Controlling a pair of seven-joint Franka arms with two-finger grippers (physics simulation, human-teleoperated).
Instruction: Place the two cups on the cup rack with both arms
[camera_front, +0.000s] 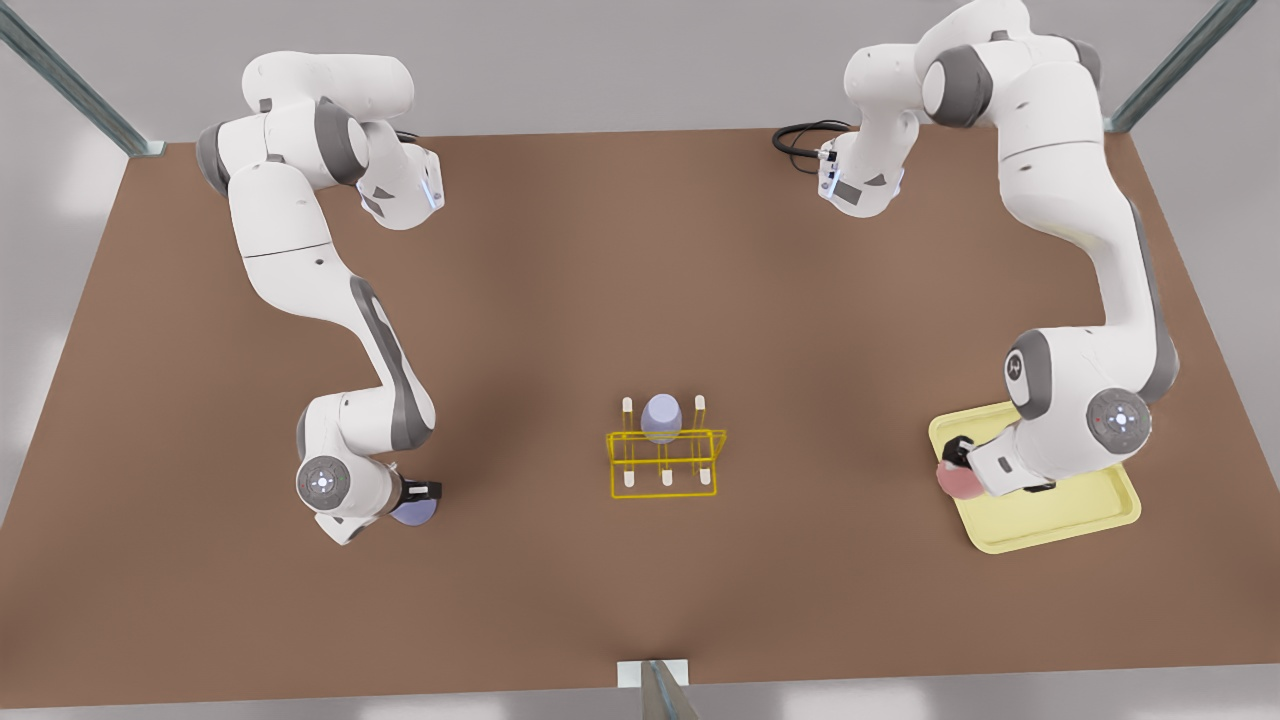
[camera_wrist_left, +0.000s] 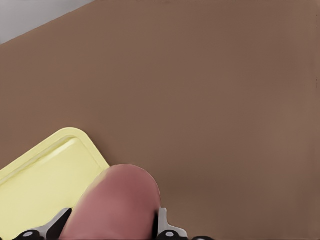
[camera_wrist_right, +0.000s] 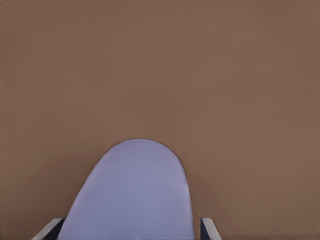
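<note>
On the table (camera_front: 640, 250), at the front view's left, the right gripper (camera_front: 425, 492) has its jaws open around the lavender cup (camera_front: 414, 512). At centre, the cup rack (camera_front: 665, 462) carries another lavender cup (camera_front: 661, 418) at its 12 o'clock side. At the right, the left gripper (camera_front: 958, 455) clamps the pink cup (camera_front: 958, 481) at the yellow tray's (camera_front: 1060, 520) 9 o'clock edge.

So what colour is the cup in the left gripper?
Salmon pink cup, clearest in the left wrist view.
</note>
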